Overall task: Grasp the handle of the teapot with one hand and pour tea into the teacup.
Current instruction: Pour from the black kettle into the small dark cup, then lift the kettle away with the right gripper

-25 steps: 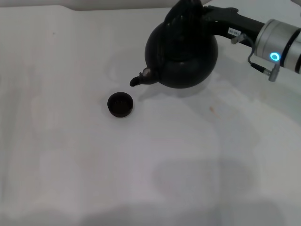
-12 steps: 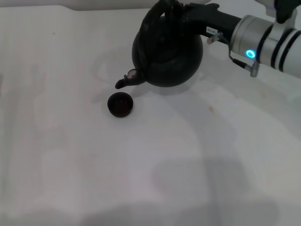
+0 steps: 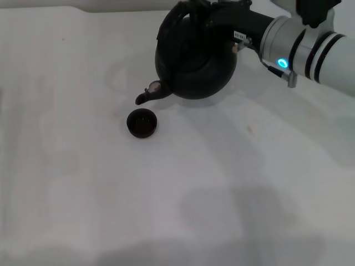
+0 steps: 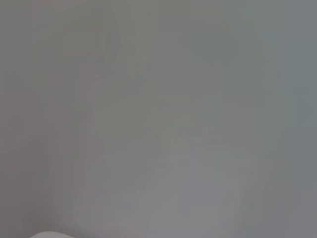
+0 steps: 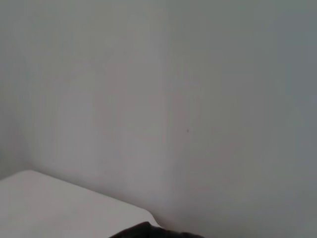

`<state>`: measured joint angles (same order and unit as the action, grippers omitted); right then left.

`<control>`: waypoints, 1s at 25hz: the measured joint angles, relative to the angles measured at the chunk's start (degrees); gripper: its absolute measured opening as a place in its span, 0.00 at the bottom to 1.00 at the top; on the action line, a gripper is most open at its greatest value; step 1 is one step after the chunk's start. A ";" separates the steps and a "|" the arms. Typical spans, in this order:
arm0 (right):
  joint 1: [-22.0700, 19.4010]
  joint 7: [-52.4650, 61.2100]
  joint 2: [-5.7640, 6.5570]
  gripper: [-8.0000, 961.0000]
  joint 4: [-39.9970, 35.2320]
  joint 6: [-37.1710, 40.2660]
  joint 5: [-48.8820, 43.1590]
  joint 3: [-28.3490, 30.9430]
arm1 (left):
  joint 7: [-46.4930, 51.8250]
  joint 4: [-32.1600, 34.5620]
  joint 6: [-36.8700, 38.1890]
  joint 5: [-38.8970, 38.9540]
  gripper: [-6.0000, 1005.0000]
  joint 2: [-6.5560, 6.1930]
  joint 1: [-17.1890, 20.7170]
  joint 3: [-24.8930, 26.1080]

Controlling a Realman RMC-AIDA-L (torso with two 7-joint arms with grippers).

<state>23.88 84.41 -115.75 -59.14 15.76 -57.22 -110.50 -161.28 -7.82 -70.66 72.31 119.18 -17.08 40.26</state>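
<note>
Teapot (image 3: 195,64): large, round, dark black-green, stubby spout angled down toward teacup (image 3: 142,123); held tilted above white table (image 3: 83,183), far centre. Handle (image 3: 176,22): thick black arch, pinched by right gripper (image 3: 213,16) reaching in from the right. Teacup: tiny, dark, glossy, just below and beside spout tip, apart from it. Fingertips hidden behind handle; cup contents indiscernible. Left gripper out of sight.

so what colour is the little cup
The teacup is dark reddish-black and glossy, shown best in the head view, just below the teapot spout.
</note>
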 joint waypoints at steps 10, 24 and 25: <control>-0.60 -3.05 0.00 0.23 -0.93 -1.21 -0.08 -1.67 | 0.00 0.00 0.00 0.02 0.87 0.00 -0.02 0.03; -0.62 -6.99 -0.10 0.22 -2.29 -3.15 -0.07 -3.13 | 0.00 0.00 0.00 0.02 0.87 0.00 -0.06 0.25; -0.62 -7.35 -0.09 0.22 -2.52 -3.29 -0.07 -3.27 | 0.00 0.00 0.00 0.02 0.87 0.00 -0.06 0.26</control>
<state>23.26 77.06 -115.84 -61.66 12.47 -57.29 -113.77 -161.28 -7.82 -70.66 72.33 119.18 -17.14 40.52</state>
